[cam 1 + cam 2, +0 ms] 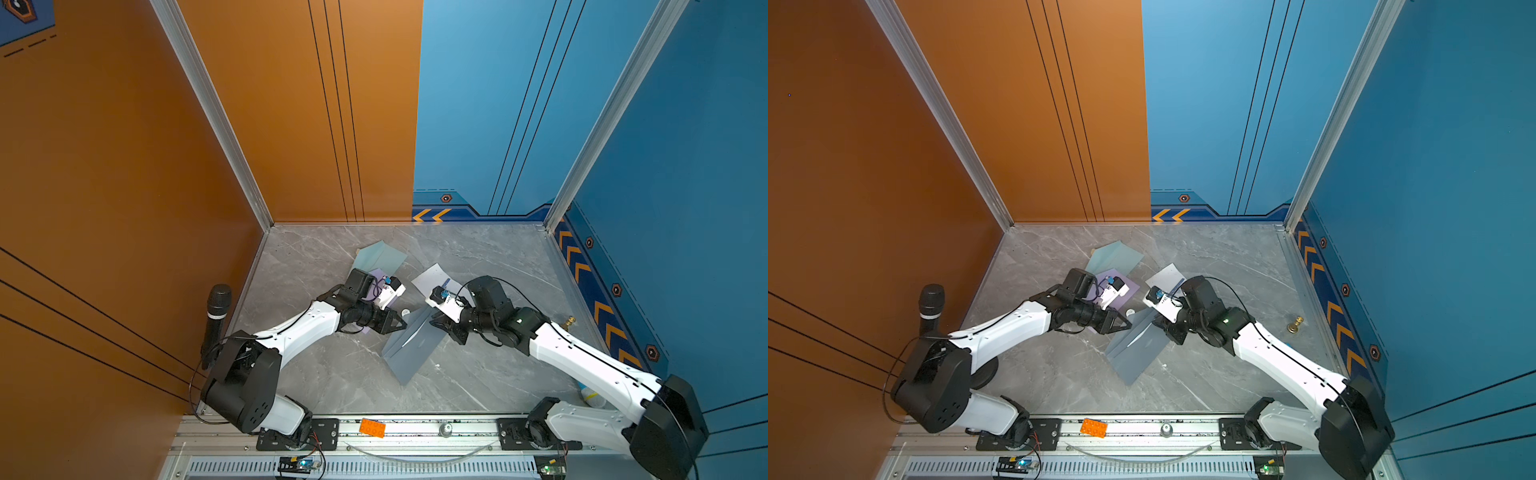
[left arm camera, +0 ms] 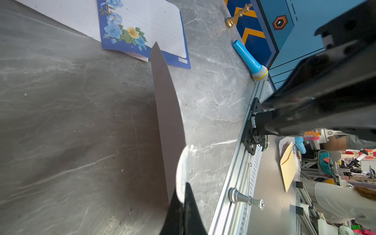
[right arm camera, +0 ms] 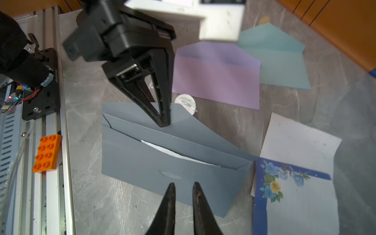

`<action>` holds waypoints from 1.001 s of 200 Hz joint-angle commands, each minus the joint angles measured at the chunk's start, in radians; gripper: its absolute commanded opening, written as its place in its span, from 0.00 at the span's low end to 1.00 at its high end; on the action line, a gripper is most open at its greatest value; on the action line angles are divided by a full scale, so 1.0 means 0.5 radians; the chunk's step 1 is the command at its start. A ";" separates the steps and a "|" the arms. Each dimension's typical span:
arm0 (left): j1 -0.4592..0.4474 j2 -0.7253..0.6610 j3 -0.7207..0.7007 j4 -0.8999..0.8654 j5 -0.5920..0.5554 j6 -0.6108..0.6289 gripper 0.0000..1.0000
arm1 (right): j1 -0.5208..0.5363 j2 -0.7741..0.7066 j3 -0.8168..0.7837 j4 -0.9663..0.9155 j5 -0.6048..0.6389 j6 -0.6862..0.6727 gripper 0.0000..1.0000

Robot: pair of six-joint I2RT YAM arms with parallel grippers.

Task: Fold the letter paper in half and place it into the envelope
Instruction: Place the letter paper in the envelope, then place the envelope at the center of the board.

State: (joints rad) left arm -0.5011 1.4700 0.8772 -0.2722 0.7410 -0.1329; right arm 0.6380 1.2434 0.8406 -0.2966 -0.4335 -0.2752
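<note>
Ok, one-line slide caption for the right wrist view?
Left fingers pinch the grey envelope by its flap; white letter paper peeks from its pocket; right fingers empty.

Desk [image 1: 332,382]: grey marble-look top, evenly lit.
Orange wall [image 1: 104,166]: 9 to 12 o'clock, thin black lines.
Blue wall [image 1: 685,166]: 12 to 3 o'clock, chevron strip [image 1: 598,307] at base.
Metal rail [image 1: 415,430]: 6 o'clock edge.

Orange brick [image 1: 372,427] and silver chess piece [image 1: 445,429] sit on the front rail [image 1: 415,434].
</note>
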 commanded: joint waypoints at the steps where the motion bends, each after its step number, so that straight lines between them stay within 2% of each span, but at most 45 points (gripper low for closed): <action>1: 0.029 0.012 -0.042 -0.008 -0.101 -0.004 0.00 | -0.003 0.149 -0.005 -0.036 -0.085 0.303 0.11; 37: 0.060 0.022 -0.053 -0.080 -0.198 0.023 0.00 | 0.019 0.315 -0.115 0.279 -0.102 0.492 0.00; 158: 0.144 0.097 -0.028 -0.149 -0.337 0.071 0.00 | 0.114 1.061 0.006 0.523 -0.056 0.919 0.00; 184: 0.184 0.080 -0.044 -0.157 -0.403 0.054 0.12 | 0.114 1.177 0.058 0.520 -0.015 0.994 0.00; 200: 0.209 0.028 -0.056 -0.166 -0.446 0.036 0.14 | 0.114 1.224 0.065 0.543 0.017 1.042 0.00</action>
State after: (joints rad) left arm -0.4152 1.5116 0.8585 -0.3328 0.5625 -0.1215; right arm 0.6884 1.7893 0.8772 -0.0029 -0.4793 0.1860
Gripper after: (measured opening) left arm 0.131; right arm 0.054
